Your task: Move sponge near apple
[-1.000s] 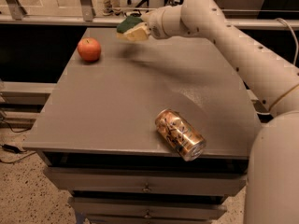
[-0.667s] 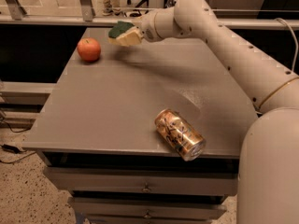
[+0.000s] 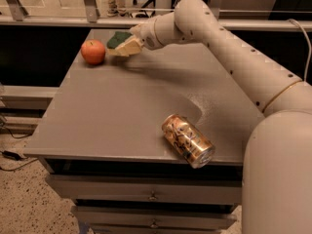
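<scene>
The apple (image 3: 93,51) sits on the grey counter (image 3: 122,111) close to its left edge, toward the far corner. Just to the right of the apple, not touching it, the pincer (image 3: 125,46) is closed on the sponge (image 3: 118,38), dark green side up, low over the counter. Whether the sponge rests on the surface cannot be told. The arm (image 3: 229,48) reaches in from the right of the apple, crossing above the counter's far half.

Between the apple and the front edge lies a broad bare stretch of counter. A gold-brown drink can (image 3: 188,140) lies on its side well apart from the apple, near the front edge and tilted toward the right corner. What it contains cannot be seen. Below the front edge are shut drawers (image 3: 151,189).
</scene>
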